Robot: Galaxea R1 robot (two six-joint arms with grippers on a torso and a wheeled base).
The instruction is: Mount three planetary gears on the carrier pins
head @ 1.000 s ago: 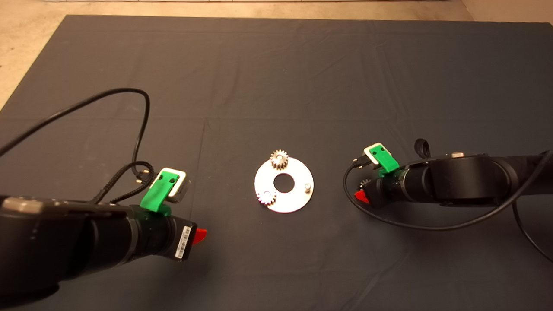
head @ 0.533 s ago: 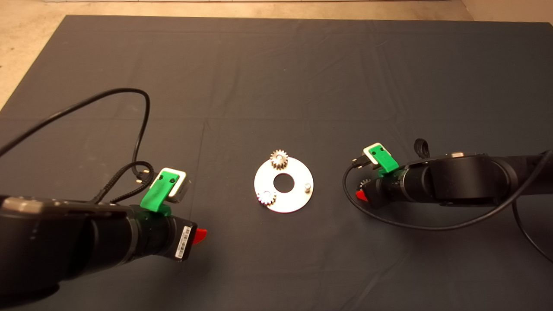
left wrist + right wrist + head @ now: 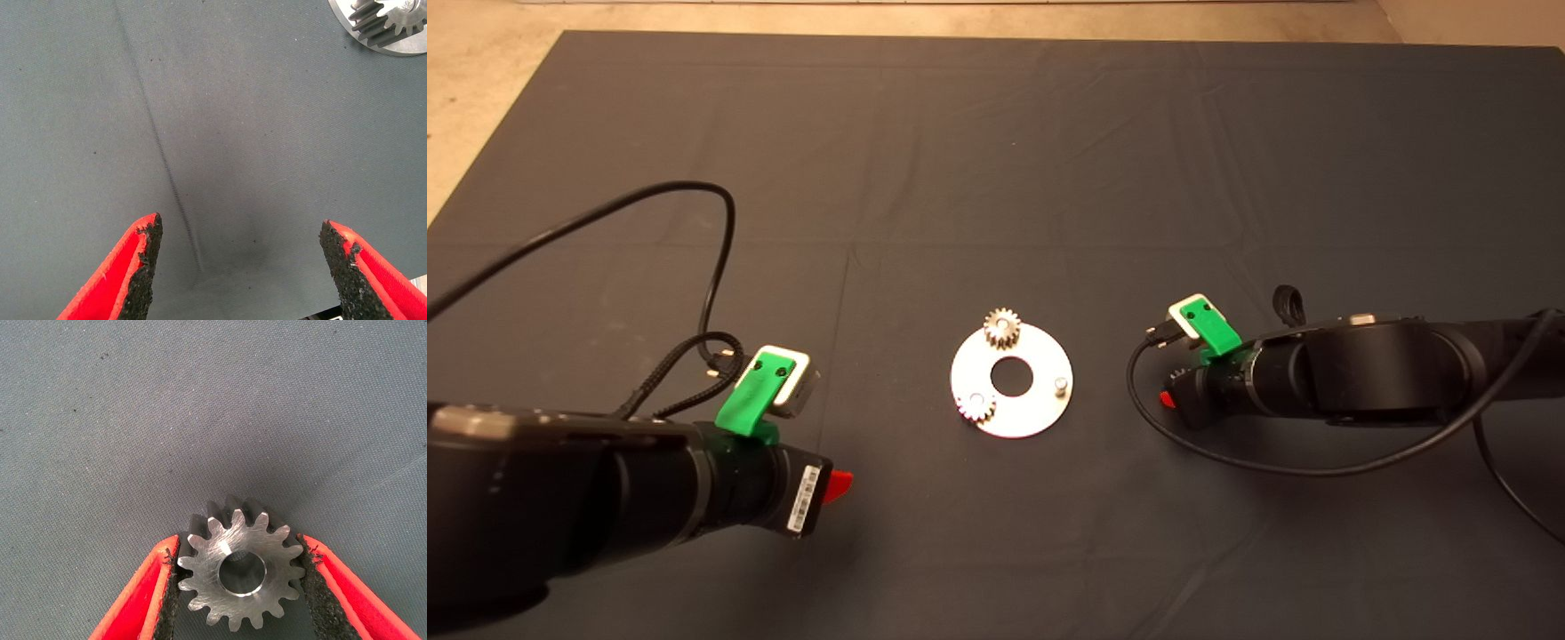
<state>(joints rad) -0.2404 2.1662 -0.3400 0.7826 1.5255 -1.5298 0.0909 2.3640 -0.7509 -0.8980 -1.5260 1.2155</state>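
The round silver carrier plate (image 3: 1040, 356) lies mid-mat. Two planetary gears sit on its pins, one at the far edge (image 3: 1002, 328) and one at the near left (image 3: 975, 407). The third carrier pin (image 3: 1060, 385) stands bare on the right side. To the right of the plate, my right gripper (image 3: 1167, 399) is low over the mat. In the right wrist view its pads press both sides of the third gear (image 3: 237, 570). My left gripper (image 3: 838, 484) hangs open over bare mat, left of the plate and nearer me. The left wrist view catches the plate's edge with a gear (image 3: 390, 23).
Black cables (image 3: 716, 258) (image 3: 1227, 458) loop over the mat beside the left arm and under the right arm. The dark mat (image 3: 996, 160) stretches bare behind the plate. Beige floor (image 3: 480, 107) shows past its far left edge.
My right gripper has crept a little to the left, toward the plate, with the gear between its fingers. The left arm, plate and seated gears have not moved.
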